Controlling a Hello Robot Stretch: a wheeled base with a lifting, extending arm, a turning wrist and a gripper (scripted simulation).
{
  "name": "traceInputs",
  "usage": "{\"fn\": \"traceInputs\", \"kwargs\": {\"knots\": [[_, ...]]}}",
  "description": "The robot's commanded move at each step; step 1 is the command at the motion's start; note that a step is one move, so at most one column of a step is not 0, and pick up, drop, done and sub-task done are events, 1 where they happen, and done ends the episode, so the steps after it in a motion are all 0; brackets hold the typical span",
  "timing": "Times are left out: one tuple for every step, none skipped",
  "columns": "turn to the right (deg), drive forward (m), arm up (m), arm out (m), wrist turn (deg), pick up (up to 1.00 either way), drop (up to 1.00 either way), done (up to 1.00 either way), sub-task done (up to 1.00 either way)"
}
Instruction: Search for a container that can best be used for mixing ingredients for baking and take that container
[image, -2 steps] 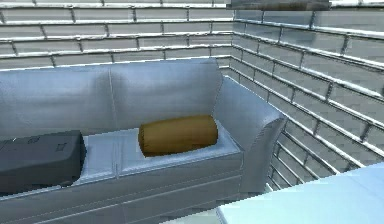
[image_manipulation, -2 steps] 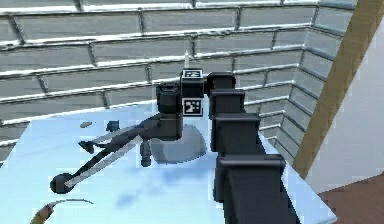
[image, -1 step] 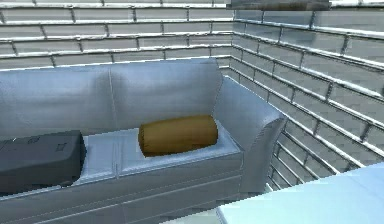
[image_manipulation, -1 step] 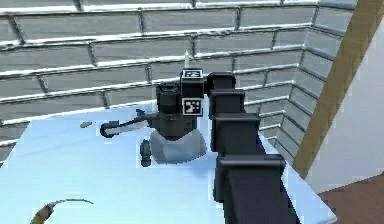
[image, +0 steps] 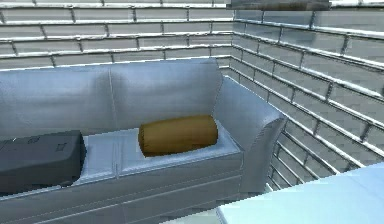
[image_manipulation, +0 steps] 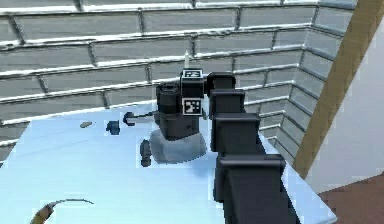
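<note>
Pale-blue smooth table (image_manipulation: 60, 170) | pale grey see-through round tub (image_manipulation: 172, 152) nr gripper (image_manipulation: 133, 120) | hold: can't tell

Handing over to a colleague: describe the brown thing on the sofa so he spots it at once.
Ahead, a grey sofa stands against a pale brick wall. On its seat toward the forward view's right, beside the armrest, lies a brown roll-shaped cushion. It is the only rounded, brown thing there; its neighbour on the other seat is a flat dark box.
</note>
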Motion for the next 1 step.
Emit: {"fn": "traceInputs", "kwargs": {"knots": [[0.0, 0.00, -0.18, 0.00, 0.0, 0.00, 0.00, 0.00, 0.00]]}}
